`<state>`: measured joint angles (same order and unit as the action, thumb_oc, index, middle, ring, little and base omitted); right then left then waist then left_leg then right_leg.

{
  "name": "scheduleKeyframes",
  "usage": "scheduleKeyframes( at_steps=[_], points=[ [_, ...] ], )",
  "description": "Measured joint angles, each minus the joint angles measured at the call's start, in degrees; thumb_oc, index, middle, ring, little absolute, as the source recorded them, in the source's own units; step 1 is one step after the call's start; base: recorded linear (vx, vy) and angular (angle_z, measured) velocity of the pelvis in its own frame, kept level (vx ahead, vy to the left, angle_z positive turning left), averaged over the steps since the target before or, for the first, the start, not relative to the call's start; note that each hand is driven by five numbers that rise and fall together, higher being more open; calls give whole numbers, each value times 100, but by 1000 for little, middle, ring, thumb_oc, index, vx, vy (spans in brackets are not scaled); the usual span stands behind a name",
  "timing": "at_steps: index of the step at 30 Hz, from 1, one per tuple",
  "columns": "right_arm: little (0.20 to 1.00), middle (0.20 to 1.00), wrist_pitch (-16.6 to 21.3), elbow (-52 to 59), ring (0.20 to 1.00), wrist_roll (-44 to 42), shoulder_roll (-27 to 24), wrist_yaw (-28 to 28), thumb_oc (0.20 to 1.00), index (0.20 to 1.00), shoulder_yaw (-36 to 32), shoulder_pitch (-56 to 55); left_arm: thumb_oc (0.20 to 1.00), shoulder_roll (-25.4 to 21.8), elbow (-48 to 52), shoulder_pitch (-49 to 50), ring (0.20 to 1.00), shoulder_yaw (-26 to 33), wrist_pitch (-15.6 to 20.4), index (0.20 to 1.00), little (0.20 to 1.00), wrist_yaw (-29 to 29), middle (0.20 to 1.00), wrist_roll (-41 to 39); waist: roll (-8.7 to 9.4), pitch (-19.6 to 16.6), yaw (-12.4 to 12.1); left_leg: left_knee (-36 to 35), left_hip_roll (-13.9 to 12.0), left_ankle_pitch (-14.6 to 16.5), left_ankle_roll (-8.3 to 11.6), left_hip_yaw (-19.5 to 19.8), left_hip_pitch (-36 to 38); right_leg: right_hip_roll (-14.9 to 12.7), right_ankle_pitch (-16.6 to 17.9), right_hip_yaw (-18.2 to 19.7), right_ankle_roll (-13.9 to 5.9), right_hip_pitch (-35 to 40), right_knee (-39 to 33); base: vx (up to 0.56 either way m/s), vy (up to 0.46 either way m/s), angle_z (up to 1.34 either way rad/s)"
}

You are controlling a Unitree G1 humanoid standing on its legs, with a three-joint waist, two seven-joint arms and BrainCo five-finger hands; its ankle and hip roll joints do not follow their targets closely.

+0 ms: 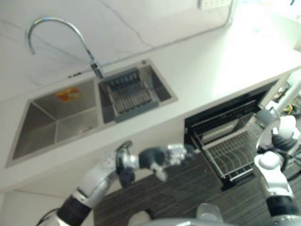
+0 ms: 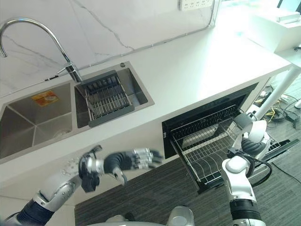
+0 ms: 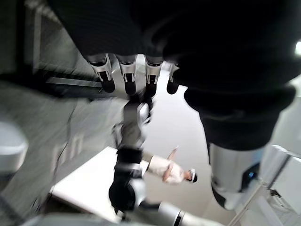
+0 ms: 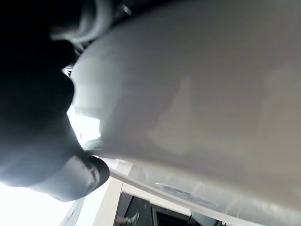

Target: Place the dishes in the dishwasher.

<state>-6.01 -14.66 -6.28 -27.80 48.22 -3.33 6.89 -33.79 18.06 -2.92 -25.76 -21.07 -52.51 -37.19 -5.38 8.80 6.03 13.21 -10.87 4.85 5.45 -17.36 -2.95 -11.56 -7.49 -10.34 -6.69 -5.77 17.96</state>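
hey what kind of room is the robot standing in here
Most likely a kitchen. There's a white counter with a steel double sink and a curved tap, and below it an open dishwasher with its wire rack pulled out.

A white stone tabletop [image 2: 188,61] is seen, backed by a white veined marble wall [image 2: 113,23]. A double stainless-steel sink [image 2: 42,120] is set into it, with a curved chrome tap [image 2: 35,28] behind the divider. A dark slatted drain basket [image 2: 106,99] sits in the smaller basin. An orange sticker [image 2: 44,98] is noted on the larger basin's wall. Dark striped flooring [image 2: 150,193] lies below. A white wall socket [image 2: 195,4] is mounted above the tabletop.
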Motion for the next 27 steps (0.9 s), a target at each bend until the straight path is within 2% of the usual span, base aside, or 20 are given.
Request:
scheduleKeyframes(
  at_steps=[3,5,9,11,13,15,16,17,18,19,21,24,27],
  points=[
    [200,200,-31,-269,200,455,-149,-243,200,200,456,235,1000,45,-155,-25,1000,-384,-555,1000,1000,-246,1000,21,2,1,12,1,2,3,-8,-43,-14,-1,10,24,-13,-47,14,-17,16,-6],
    [200,200,-81,-489,200,852,-226,-490,200,200,499,257,1000,128,-381,-23,1000,-312,-790,1000,1000,-322,1000,263,2,1,-6,-1,-5,3,-8,-38,-13,5,10,19,-12,-45,14,0,0,0],
    [200,200,-236,-745,200,1892,-724,-933,200,200,564,277,1000,147,-925,110,1000,-38,-879,1000,1000,-310,1000,465,8,1,-47,1,6,1,-9,-41,-3,11,18,10,-19,-21,14,-8,3,0],
    [200,200,-550,-980,200,2387,-1186,-1497,200,200,979,357,1000,135,-1745,637,1000,295,-843,1000,1000,199,1000,464,31,3,-63,8,-3,0,-10,-31,11,15,17,-5,-19,-3,10,-20,-68,3],
    [200,200,-573,-1337,200,2716,-1217,-1897,200,200,1109,365,1000,341,-2427,974,1000,672,-636,1000,1000,381,1000,312,118,14,-175,-12,-14,-4,-12,14,6,7,15,-78,-22,66,-14,0,-116,11],
    [200,200,-601,-1906,200,2944,-1269,-2261,200,200,1336,382,1000,658,-3671,1118,1000,1038,-276,1000,1000,494,1000,178,178,-33,-239,0,-37,-9,-4,104,33,9,9,-169,-14,148,-91,24,-97,17],
    [200,200,-544,-2058,200,3012,-1261,-2438,200,200,1462,420,1000,712,-4362,1231,1000,1072,-284,1000,1000,615,1000,-62,243,-28,-344,2,-57,-9,0,105,14,16,3,-187,-7,137,-87,46,-141,13],
    [200,200,-444,-2275,200,3042,-1194,-2530,200,200,1557,461,1000,1014,-5001,1381,1000,1306,-275,1000,1000,757,1000,-450,319,-22,-396,-6,-65,-14,1,107,13,9,3,-221,-7,157,-93,37,-169,13],
    [200,200,-413,-2465,200,3038,-1175,-2603,200,200,1677,479,1000,1507,-6066,1351,1000,1837,16,1000,1000,996,1000,-676,385,-16,-471,3,-72,-18,5,148,19,8,3,-279,-8,225,-113,33,-156,22],
    [200,200,-390,-2594,200,3038,-1157,-2667,200,200,1769,495,1000,1677,-6638,1239,1000,2221,282,1000,1000,1157,1000,-732,430,-47,-548,0,-87,-40,17,211,7,26,-1,-338,-1,252,-120,27,-121,22],
    [200,200,-328,-2631,200,3052,-1155,-2789,200,200,2004,696,1000,1557,-7240,1020,1000,2474,557,1000,1000,1309,1000,-642,532,-56,-592,-3,-127,-56,37,286,0,62,-20,-404,25,252,-120,22,-69,13],
    [200,200,-218,-2597,200,3509,-1225,-3000,200,200,2027,937,1000,1406,-7272,1031,1000,2574,606,1000,1000,1448,1000,-223,551,-71,-668,-5,-120,-55,36,280,2,51,-23,-407,25,261,-124,44,-61,1],
    [200,200,-206,-2598,200,3723,-1268,-3323,200,200,2182,1099,1000,1405,-7197,1006,1000,2573,533,1000,1000,1636,1000,-159,532,-70,-715,2,-107,-57,37,309,1,42,-16,-455,16,338,-164,19,-52,6]
  ],
)
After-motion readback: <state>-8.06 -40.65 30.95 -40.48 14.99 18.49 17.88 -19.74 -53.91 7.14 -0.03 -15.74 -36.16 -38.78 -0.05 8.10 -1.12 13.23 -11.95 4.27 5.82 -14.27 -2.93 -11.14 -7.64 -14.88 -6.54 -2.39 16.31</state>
